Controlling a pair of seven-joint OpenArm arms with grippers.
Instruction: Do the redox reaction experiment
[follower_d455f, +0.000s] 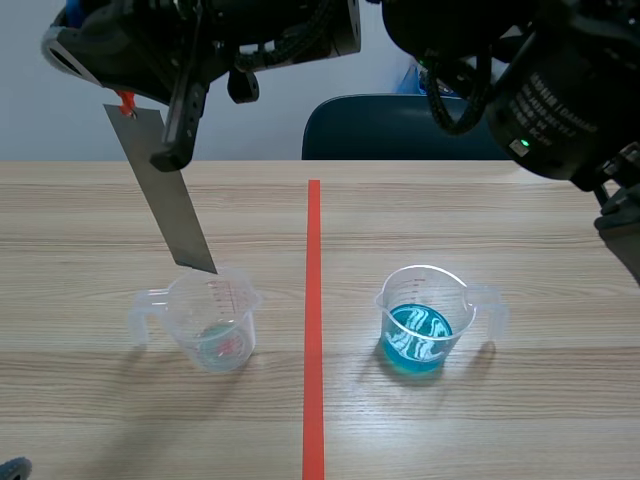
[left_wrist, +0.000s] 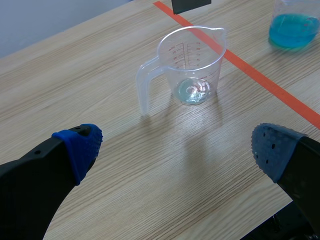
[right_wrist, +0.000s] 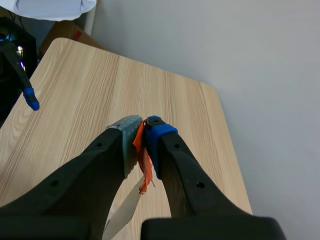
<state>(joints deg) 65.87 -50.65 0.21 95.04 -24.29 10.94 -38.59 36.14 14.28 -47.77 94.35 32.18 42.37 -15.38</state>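
Observation:
A clear measuring cup (follower_d455f: 212, 320) with a little clear liquid stands left of the tape line. A second cup (follower_d455f: 420, 325) with blue liquid stands to its right. My right arm reaches across the top, and its gripper (follower_d455f: 128, 105) is shut on the orange-tagged top of a grey metal strip (follower_d455f: 165, 195). The strip hangs slanted, its lower end at the clear cup's rim. In the right wrist view the fingers (right_wrist: 144, 135) pinch the orange tag (right_wrist: 143, 160), with the strip (right_wrist: 125, 212) below. My left gripper (left_wrist: 175, 150) stands open short of the clear cup (left_wrist: 192, 60), holding nothing.
An orange-red tape line (follower_d455f: 313, 320) runs down the middle of the wooden table (follower_d455f: 500, 430). A dark blue chair (follower_d455f: 400, 125) stands behind the far edge. The blue cup (left_wrist: 294, 25) lies beyond the tape from the left gripper.

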